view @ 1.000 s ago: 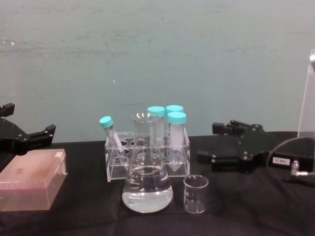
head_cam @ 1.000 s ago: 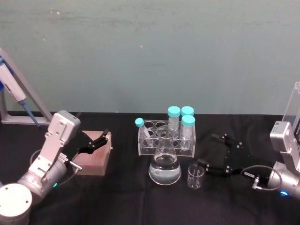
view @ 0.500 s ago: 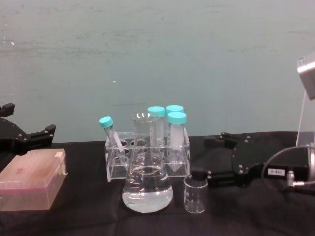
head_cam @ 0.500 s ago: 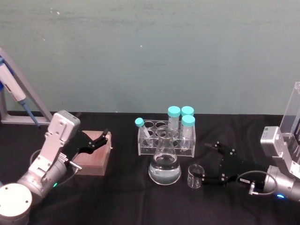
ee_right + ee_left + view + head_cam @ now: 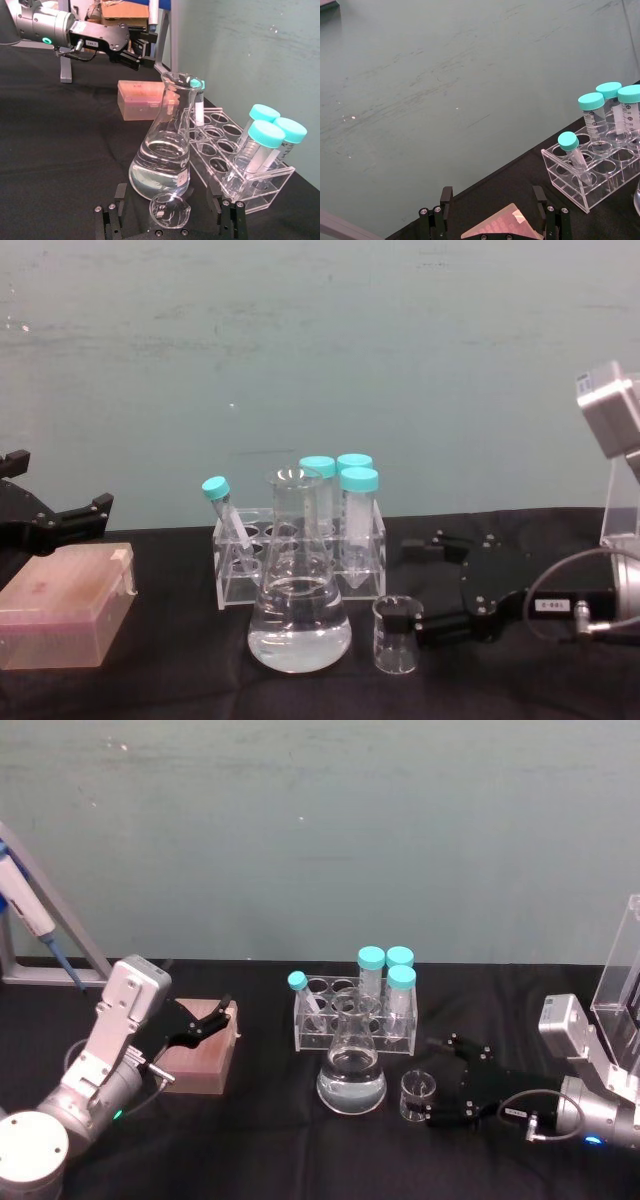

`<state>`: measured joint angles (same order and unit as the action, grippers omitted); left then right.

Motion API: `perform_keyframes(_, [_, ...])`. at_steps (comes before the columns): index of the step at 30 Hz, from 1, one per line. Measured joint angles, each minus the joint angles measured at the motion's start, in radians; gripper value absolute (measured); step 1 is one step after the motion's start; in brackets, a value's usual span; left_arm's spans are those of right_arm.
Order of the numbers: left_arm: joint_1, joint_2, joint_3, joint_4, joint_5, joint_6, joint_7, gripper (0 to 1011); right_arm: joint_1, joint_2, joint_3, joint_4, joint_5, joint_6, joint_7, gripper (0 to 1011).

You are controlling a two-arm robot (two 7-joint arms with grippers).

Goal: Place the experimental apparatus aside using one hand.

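Black cloth (image 5: 270, 1140) covers the table in front of a plain green wall. At the lower centre-right of the head view stands the small glass beaker (image 5: 417, 1095), empty and upright. It is just right of the flask (image 5: 352, 1070), which holds clear liquid, and a tube rack (image 5: 355, 1010) sits behind both. The right gripper (image 5: 434, 1082) lies low over the cloth, its fingers spread wide on either side of the beaker and not yet closed on it. Neither finger touches the glass. At the left of the frame, the left gripper (image 5: 208, 1022) hangs parked over a pink box (image 5: 200, 1060), its fingers also apart.

The beaker looks light, stiff, smooth and breakable. A gentle squeeze across its straight wall, about mid-height, should hold it without slipping or tipping. The flask is much heavier and stands close by, so a sideways nudge could knock it.
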<state>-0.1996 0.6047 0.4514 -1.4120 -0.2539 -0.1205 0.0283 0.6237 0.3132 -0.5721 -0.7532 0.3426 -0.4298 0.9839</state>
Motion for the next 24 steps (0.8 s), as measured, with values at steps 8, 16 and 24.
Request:
perform_keyframes(8, [0.000,0.000,0.000,0.000,0.000,0.000,0.000,1000,0.035,-0.022,-0.017,0.058,-0.008,-0.001,0.014,1003])
perform_keyframes(16, [0.000,0.000,0.000,0.000,0.000,0.000,0.000,1000,0.056,-0.038,-0.022,0.096,-0.009,-0.002,0.025,1003])
perform_keyframes(24, [0.000,0.000,0.000,0.000,0.000,0.000,0.000,1000,0.068,-0.050,-0.026,0.129,-0.012,0.002,0.036,1003])
